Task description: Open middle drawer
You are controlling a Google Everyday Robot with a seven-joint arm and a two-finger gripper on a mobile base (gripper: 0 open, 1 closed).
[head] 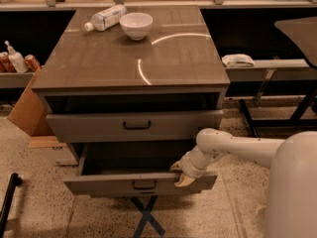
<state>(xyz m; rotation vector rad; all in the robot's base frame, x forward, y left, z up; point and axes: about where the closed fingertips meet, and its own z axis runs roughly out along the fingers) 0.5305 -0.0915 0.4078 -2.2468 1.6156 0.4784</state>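
Observation:
The middle drawer (99, 185) is a grey-brown drawer with a small dark bail handle (144, 185) at its centre. It stands pulled well out of the cabinet, and its dark inside shows behind the front. My gripper (184, 175) sits on the top edge of the drawer front, right of the handle, and reaches over that edge into the drawer. My white arm (237, 148) comes in from the right. The top drawer (89, 127), with its own handle (136, 125), stands out a little above it.
On the cabinet top (173, 63) stand a white bowl (136, 25) and a lying plastic bottle (106, 17). A cardboard box (27, 108) leans at the left. A table with dark legs is at the right, and a white cloth lies on a ledge behind it. A blue tape cross (146, 217) marks the floor.

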